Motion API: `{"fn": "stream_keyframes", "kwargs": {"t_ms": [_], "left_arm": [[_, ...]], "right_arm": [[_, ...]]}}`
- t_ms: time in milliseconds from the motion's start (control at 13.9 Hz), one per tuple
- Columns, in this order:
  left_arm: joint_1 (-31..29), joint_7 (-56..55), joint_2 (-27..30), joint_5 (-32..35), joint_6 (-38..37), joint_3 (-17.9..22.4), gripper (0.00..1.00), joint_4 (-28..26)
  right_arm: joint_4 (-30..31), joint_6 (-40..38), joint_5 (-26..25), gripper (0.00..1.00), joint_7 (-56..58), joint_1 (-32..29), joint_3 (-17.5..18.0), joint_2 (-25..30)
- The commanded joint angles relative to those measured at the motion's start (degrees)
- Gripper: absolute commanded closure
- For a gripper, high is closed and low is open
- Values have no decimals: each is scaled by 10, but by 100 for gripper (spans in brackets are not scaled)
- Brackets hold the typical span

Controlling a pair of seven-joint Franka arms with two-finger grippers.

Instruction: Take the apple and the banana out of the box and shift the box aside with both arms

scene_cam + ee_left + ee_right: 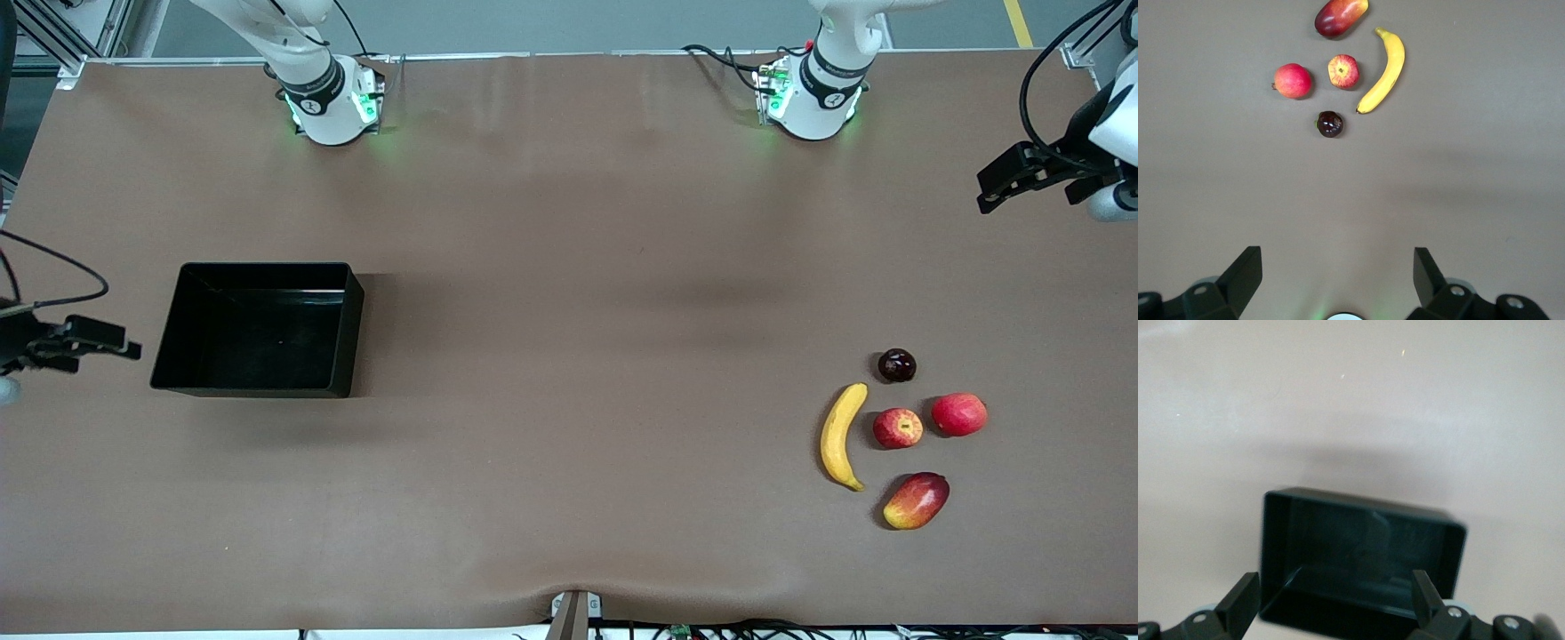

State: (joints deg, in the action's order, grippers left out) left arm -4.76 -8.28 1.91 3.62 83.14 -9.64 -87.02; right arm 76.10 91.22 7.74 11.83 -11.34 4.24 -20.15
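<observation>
The yellow banana (842,436) and the small red apple (898,428) with a yellowish stem patch lie side by side on the table toward the left arm's end. Both show in the left wrist view, banana (1383,70) and apple (1343,71). The black box (258,271) stands empty toward the right arm's end. My left gripper (991,191) is open and empty in the air, off from the fruits (1338,273). My right gripper (129,348) is open and empty beside the box, whose rim (1358,503) shows between its fingers (1337,600).
A plain red round fruit (959,414), a red-and-yellow mango (917,500) and a small dark round fruit (897,365) lie around the apple. The brown table (569,356) stretches bare between the box and the fruits. The arm bases stand along the table edge farthest from the camera.
</observation>
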Motion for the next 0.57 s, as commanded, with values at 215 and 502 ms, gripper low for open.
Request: {"fn": "stream_keyframes", "kwargs": {"t_ms": [215,502], "left_arm": [[2,5,8,-12,4,2,0,-5],[1,6,7,-12,6,2,0,-3]], "right_arm": [[69,-116,-25,0,-207,71,-2,160],[215,-33,-82,0,-208,83,-3,270]]}}
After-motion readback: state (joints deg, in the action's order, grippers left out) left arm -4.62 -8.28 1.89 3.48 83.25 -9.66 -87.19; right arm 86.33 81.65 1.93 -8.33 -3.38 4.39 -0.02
